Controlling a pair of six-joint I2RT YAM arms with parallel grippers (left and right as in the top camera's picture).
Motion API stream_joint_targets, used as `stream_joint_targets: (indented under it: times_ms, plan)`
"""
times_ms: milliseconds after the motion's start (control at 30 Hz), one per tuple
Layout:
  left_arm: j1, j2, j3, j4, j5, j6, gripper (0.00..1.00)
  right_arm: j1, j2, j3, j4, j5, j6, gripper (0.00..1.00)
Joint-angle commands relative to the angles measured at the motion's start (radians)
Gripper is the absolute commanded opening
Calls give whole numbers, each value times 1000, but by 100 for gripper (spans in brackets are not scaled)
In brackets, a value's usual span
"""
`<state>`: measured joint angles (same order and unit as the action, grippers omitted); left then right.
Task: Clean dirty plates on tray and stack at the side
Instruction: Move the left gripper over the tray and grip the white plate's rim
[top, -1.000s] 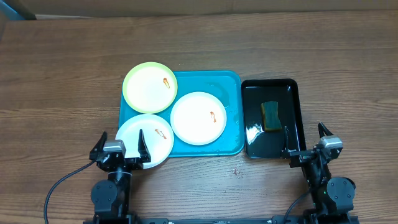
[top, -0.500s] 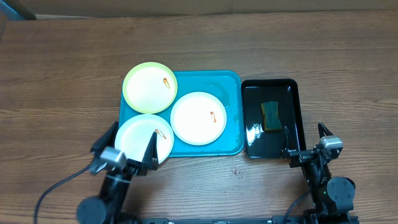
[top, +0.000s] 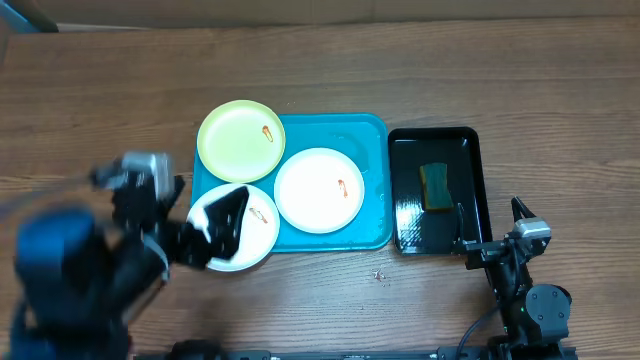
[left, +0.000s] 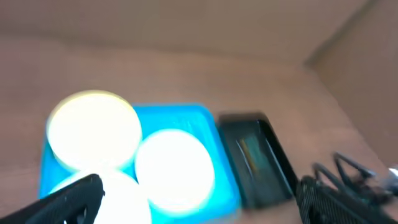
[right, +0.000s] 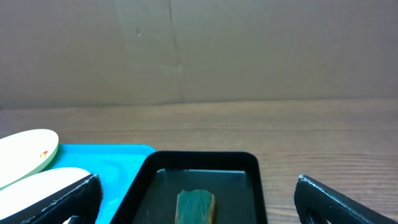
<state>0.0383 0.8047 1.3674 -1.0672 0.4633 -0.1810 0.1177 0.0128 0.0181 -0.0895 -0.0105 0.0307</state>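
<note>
Your left gripper (top: 212, 232) swung up from its parked spot and hung over the white plate (top: 262, 232) at the tray's (top: 372, 128) near-left corner, fingers (left: 74, 199) wide open, empty. The yellow-green plate (top: 240, 140) and second white plate (top: 320, 190) were on the tray too, all smeared. Your right gripper (top: 490, 228) sat open off the tray's right side by the black tray (top: 472, 140), sponge (top: 435, 187) untouched; nothing blocked you.
</note>
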Motion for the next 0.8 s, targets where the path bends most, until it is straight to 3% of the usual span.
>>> stream_joint_targets:
  times_ms: [0,433,467,633,767]
  plan:
    - [-6,243,224,-168,136,1,100,-2,-8,-10,5,10,8,100]
    - [-12,658,276,-409,154,2,100,-2,-8,-10,5,10,8,100]
    - [-18,687,276,-431,147,2,98,-2,-8,-10,5,10,8,100]
    - [-71,803,275,-504,17,2,67,-2,-8,-10,5,10,8,100]
    - [-129,875,257,-503,-72,0,57,-2,-8,-10,5,10,8,100]
